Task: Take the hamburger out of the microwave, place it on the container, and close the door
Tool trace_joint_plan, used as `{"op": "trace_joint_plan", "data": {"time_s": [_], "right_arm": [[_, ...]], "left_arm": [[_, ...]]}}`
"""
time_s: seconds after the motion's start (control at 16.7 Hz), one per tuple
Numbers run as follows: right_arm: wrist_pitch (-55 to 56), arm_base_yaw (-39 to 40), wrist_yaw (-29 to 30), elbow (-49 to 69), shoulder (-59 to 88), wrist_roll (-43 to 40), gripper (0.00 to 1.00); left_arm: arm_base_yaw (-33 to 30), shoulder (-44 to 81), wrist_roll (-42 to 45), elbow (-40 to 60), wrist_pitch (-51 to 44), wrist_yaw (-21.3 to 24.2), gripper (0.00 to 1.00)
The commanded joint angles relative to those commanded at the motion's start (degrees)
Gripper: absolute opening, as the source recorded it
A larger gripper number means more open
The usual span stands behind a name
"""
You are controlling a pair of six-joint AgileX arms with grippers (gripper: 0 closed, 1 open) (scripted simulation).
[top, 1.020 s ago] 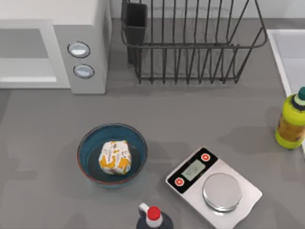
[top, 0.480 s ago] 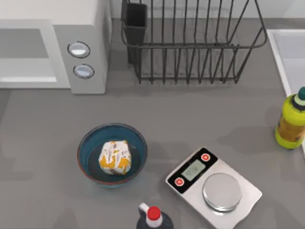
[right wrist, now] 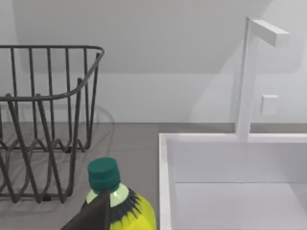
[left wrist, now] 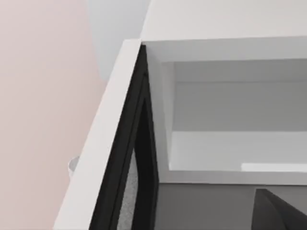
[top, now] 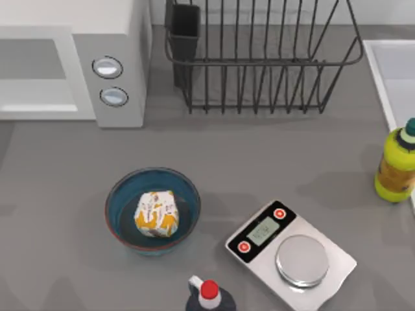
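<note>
Already the hamburger (top: 156, 214) sits inside the container (top: 117, 194), upright and centred, so I judge the transfer step complete. What remains is the door (left wrist: 103, 158): my left wrist view shows it swung open, edge-on beside the empty white cavity of the microwave (top: 123, 58). I read the left arm as positioned there to push the panel shut. A dark fingertip of the left gripper shows at that view's corner; I cannot tell its spread, and it touches nothing visible. My right arm idles near the yellow bottle (right wrist: 120, 203), its opening likewise undetermined.
</note>
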Motion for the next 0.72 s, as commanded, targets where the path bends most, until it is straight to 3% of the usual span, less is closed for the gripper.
{"op": "trace_joint_plan", "data": {"time_s": [0.48,0.72], "right_arm": [[0.0,0.0,0.0,0.0,0.0,0.0,1.0],[0.0,0.0,0.0,0.0,0.0,0.0,1.0]], "left_arm": [[9.33,43.86,23.83,35.13,-23.18,-0.5,0.0],[11.72,58.47,32.49,47.73,-31.81,-1.69,0.0]]}}
